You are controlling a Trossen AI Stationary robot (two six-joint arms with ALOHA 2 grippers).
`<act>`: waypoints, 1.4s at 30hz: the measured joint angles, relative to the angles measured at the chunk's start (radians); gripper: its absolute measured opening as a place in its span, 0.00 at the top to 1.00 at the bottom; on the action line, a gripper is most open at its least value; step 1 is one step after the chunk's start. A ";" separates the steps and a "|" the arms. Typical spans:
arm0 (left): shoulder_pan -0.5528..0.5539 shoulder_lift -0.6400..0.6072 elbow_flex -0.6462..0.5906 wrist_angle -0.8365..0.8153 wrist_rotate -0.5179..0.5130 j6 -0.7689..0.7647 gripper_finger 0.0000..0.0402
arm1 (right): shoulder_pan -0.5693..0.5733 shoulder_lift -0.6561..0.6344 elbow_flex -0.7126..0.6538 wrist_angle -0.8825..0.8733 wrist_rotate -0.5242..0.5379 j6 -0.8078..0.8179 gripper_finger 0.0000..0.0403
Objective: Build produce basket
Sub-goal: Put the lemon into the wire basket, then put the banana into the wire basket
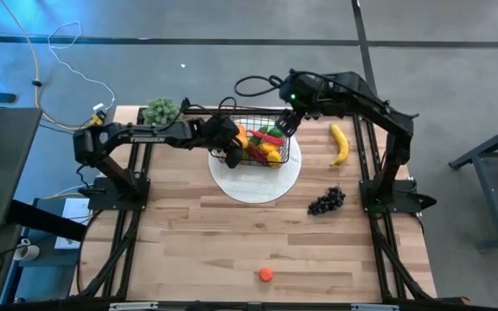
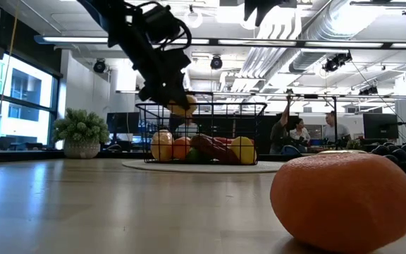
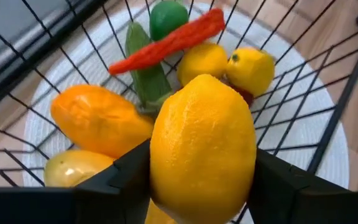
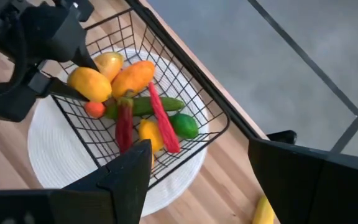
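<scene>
The only lettering in view is a row of pale characters along the upper link of the dark left robot arm (image 1: pixel 150 135), seen from above just behind its wrist; it is too small to read. No legible label, brand, number or sign shows elsewhere.

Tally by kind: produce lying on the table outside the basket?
Banana: 1
Grape bunch: 1
Small orange fruit: 1
Total: 3
Not counted: the lemon held by the left gripper over the basket.
</scene>
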 joint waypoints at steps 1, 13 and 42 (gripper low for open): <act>0.002 0.004 0.000 -0.007 0.007 0.000 0.49 | -0.008 0.000 0.000 0.000 -0.005 -0.012 0.38; 0.041 0.004 0.000 -0.003 0.014 -0.035 0.33 | -0.095 0.000 0.000 0.000 -0.045 -0.108 0.38; 0.166 -0.326 0.000 0.002 0.000 0.019 0.30 | -0.447 -0.132 -0.010 0.002 0.044 -0.038 0.38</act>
